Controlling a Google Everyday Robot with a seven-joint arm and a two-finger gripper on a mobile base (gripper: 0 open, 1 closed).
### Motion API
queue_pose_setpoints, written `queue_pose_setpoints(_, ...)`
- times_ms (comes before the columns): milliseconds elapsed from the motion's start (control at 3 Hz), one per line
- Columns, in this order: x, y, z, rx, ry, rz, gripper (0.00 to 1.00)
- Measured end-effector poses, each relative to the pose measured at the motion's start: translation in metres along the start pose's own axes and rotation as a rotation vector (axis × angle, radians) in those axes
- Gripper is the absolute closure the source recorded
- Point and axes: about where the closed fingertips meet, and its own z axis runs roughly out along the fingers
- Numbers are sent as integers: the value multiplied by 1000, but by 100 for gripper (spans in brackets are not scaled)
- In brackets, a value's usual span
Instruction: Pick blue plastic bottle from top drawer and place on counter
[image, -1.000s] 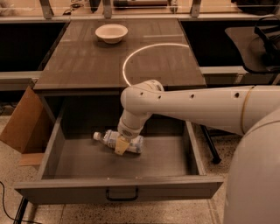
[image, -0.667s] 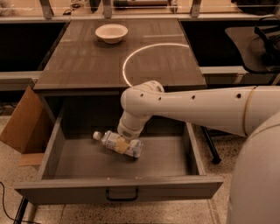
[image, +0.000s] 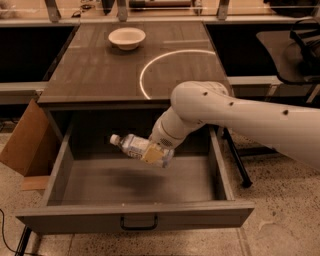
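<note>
Camera view, biggest thing first: what was it?
- The white arm (image: 260, 117). It came in from the right edge and bent down in front of the surface (image: 95, 75), into the open drawer (image: 220, 170).
- And the surface itself?
- Dark brown and glossy, marked with a thin white circle (image: 145, 67). The drawer stood pulled out below its front edge, grey, with a dark handle (image: 138, 223) in the middle of its front panel.
- Anything beside the drawer?
- A piece of brown cardboard (image: 25, 145) leaned just beside its left wall.
- What sat on the surface?
- A white bowl (image: 127, 37) near the far edge, outside the circle and to its left.
- Where was the gripper?
- The gripper (image: 156, 154) hung over the middle of the drawer, below the level of the surface. Its fingers (image: 151, 155) were closed around the bottle (image: 131, 145), with a tan pad showing against the bottle's body.
- And the bottle's position?
- It was in the air above the drawer floor, lying nearly level. Its white cap (image: 115, 139) pointed left and slightly up, and its shadow fell on the floor beneath.
</note>
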Motion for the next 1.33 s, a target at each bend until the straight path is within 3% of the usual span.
queue_pose_setpoints(333,-2,-7,-46,28,-76,-68,100)
queue_pose_setpoints(1000,-5,-9,-65,54,-74,-118,100)
queue_pose_setpoints(1333,-17,-19,-120,136,-60,-150,100)
